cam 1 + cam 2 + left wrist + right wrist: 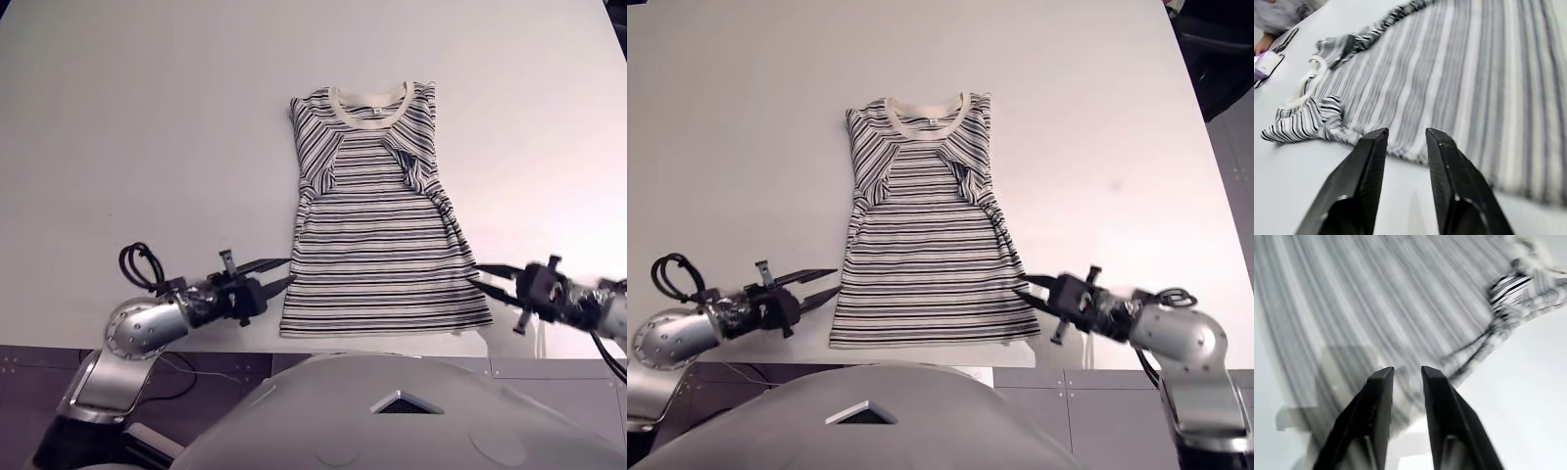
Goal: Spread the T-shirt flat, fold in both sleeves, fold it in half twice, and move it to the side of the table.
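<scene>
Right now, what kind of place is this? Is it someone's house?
Probably a robot lab or test room, not a home. A striped T-shirt lies flat on a big plain white table, with the robot's left claw and right claw on either side of its bottom edge.

1. The T-shirt point(382, 235) lies on the table point(147, 147), towards its near edge and a little right of the middle.
2. Its collar point(369, 106) is at the far end; its hem point(387, 323) is just behind the table's near edge.
3. Both sleeves are folded inward and rest on the chest, below the collar.
4. The left gripper point(290, 271) sits just left of the shirt's near-left side, close to the hem.
5. The right gripper point(1023, 285) is at the near-right side; its tips seem to reach the cloth's edge.
</scene>
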You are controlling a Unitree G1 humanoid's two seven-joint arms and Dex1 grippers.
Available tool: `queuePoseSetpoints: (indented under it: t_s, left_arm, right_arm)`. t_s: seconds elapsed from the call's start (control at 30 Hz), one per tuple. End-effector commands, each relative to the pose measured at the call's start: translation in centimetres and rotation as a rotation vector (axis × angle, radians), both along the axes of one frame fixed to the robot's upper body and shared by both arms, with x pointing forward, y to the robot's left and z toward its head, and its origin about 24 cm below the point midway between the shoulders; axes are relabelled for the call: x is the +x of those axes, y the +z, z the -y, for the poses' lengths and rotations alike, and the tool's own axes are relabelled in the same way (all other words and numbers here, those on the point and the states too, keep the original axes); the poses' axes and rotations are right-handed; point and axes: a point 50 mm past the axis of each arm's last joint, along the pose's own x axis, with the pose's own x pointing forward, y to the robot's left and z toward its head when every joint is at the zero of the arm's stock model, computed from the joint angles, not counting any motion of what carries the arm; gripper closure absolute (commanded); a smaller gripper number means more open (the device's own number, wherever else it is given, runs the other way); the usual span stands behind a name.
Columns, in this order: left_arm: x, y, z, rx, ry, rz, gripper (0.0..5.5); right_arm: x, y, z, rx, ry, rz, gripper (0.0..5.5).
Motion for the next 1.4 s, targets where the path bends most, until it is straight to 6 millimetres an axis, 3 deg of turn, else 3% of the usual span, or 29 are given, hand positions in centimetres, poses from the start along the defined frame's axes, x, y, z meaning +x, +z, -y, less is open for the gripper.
queuePoseSetpoints:
  t_s: [0.03,0.13,0.23,0.43,0.7,0.9,1.33,1.4]
  left_arm:
    - [-3.1,-1.1,-3.1,0.188,-0.174,0.100,3.50]
    - [-5.1,-2.7,-3.5,0.226,-0.257,0.149,3.39]
    - [-5.7,-3.6,-3.2,0.226,-0.297,0.206,3.39]
    - [-5.1,-4.2,-2.2,0.202,-0.326,0.277,3.39]
    - [-3.3,-3.4,0.2,0.161,-0.352,0.351,3.39]
    - [-4.0,-3.3,0.3,0.170,-0.373,0.298,3.39]
    - [-5.0,-5.1,-0.3,0.178,-0.348,0.197,5.37]
    - [-4.9,-5.3,-0.4,0.179,-0.351,0.193,5.40]
  right_arm:
    - [-3.7,0.5,2.8,-0.177,0.171,0.050,3.76]
    - [-4.8,-0.2,4.0,-0.239,0.269,0.084,3.57]
    - [-4.5,-1.3,4.0,-0.259,0.315,0.148,3.57]
    - [-2.9,-2.5,3.0,-0.240,0.319,0.248,3.57]
    - [-3.3,-3.0,1.7,-0.203,0.389,0.277,3.57]
    - [-3.6,-3.2,2.4,-0.221,0.411,0.283,3.57]
    - [-3.6,-3.7,1.8,-0.195,0.437,0.294,3.53]
    - [-3.7,-3.8,1.7,-0.190,0.443,0.285,3.94]
